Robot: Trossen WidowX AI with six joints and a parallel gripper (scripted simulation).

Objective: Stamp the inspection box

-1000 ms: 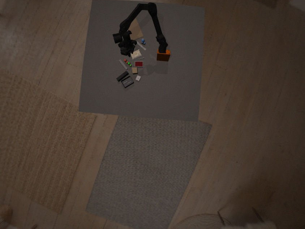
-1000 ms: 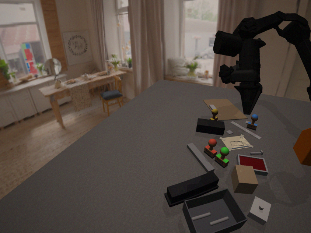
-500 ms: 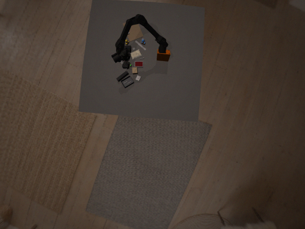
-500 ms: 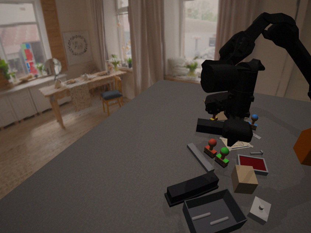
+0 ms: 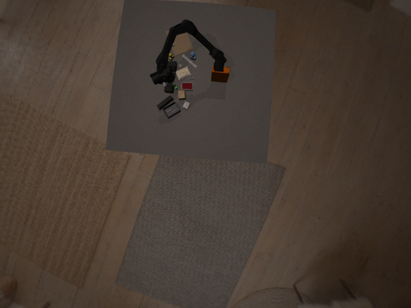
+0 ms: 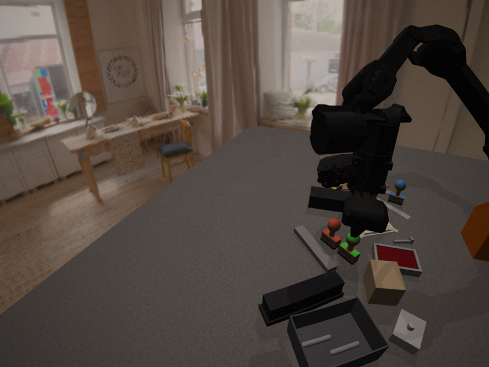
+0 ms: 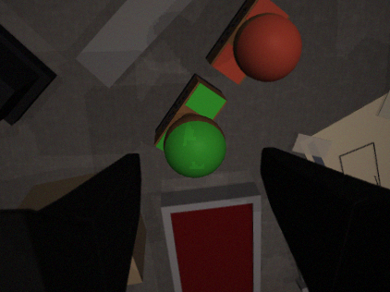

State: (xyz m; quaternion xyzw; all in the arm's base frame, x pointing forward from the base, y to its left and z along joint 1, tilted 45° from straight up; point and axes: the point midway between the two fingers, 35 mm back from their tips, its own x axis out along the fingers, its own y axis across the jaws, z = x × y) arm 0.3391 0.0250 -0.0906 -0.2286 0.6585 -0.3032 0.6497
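We see whole bench [image 5: 205, 126] from high overhead in top view. Exterior view: low, near, oblique across bench toward windows. Wrist view: close, straight down. All share green-knobbed stamp [image 7: 194, 141] and ink pad [image 6: 397, 256].

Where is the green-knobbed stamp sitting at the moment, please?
In the exterior view the green-knobbed stamp stands on the bench just below the gripper, between the red-knobbed stamp and the red ink pad.

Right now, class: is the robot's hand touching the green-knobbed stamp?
Apart. The wrist view shows bench between the green-knobbed stamp and each finger of the hand.
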